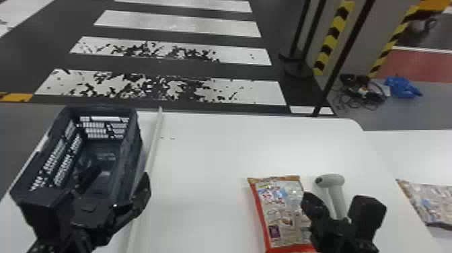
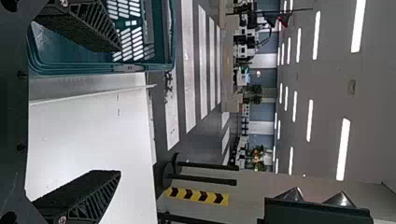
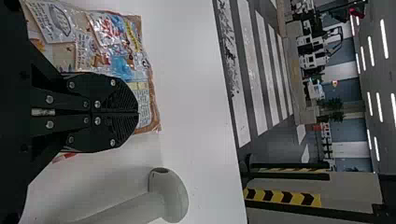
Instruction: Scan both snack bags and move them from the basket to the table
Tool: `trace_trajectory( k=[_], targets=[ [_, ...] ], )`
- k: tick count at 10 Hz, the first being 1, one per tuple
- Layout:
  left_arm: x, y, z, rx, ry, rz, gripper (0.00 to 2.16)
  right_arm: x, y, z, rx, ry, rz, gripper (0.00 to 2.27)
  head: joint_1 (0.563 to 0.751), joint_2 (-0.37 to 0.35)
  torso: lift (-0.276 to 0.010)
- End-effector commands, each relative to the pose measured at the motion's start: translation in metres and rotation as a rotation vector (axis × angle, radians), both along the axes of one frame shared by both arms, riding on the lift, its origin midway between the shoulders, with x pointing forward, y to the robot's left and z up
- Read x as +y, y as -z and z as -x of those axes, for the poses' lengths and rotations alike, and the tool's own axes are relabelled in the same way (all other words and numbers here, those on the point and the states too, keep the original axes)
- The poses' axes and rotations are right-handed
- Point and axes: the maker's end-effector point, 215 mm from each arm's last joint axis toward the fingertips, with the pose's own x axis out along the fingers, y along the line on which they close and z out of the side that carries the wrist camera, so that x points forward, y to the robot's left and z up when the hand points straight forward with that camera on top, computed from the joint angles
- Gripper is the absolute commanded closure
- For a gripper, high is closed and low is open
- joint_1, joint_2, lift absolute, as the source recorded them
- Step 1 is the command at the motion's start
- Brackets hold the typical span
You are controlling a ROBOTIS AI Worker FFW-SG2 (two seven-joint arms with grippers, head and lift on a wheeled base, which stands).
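Black right gripper (image 3: 138, 112): fingers closed flat together, nothing visible between them, tips over the right edge of the near snack bag (image 1: 280, 210). Whether they press on the film cannot be told. Black left gripper (image 2: 119, 110): fingers wide apart, holding nothing, at the near end of the basket (image 1: 129, 168).

The step in hand is judged to be scanning or placing the near snack bag, which lies flat on the table (image 1: 201, 158). Whether it has been scanned cannot be told. If it is to be shifted, press lightly with the closed tips and slide it level; hard pressure could crease the film or crush the contents. Watch the right side: the scanner (image 1: 331, 181) lies just beside the bag, head far, handle near, and could be knocked. If scanning comes next, raise the fingers clear, open them, straddle the handle and close squarely. Turn the bag if no code faces the scanner.

Count, near to far:
- Grippers: two, one left, one right.
- Snack bags: two; the second snack bag (image 1: 434, 205) lies on the right-hand table (image 1: 410, 148).
- Scanner: one.
- Basket: one, on the left.
- Tables: two white tops, side by side.
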Motion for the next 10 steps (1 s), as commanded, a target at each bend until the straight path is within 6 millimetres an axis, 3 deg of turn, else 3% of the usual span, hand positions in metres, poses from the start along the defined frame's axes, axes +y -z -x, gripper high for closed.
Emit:
trace_trajectory(
  k=[1,3,4,6,8,10],
  targets=[
    [0.000,-0.001,-0.001,-0.003,0.001,-0.001,0.05,-0.015,-0.012,-0.005,-0.012,0.012,0.016,2.25,0.695,-0.130,-0.098],
    [-0.001,-0.003,-0.002,-0.007,0.001,0.004,0.05,-0.036,-0.018,-0.020,0.004,0.008,0.010,2.25,0.695,-0.151,-0.098],
    [-0.001,-0.003,-0.002,-0.007,-0.001,0.003,0.05,-0.042,-0.012,-0.020,0.040,-0.003,-0.002,2.02,0.695,-0.163,-0.098],
    [-0.001,-0.001,0.000,-0.001,-0.002,0.003,0.05,-0.057,-0.015,-0.025,0.036,0.002,0.015,0.11,0.695,-0.183,-0.098],
    [0.002,0.001,0.001,0.003,-0.007,0.001,0.05,-0.066,-0.012,-0.025,0.050,0.001,0.042,0.01,0.695,-0.199,-0.098],
    [0.003,0.002,0.002,0.003,-0.009,0.000,0.05,-0.080,0.005,-0.024,0.094,0.010,0.060,0.01,0.695,-0.211,-0.098]
  ],
)
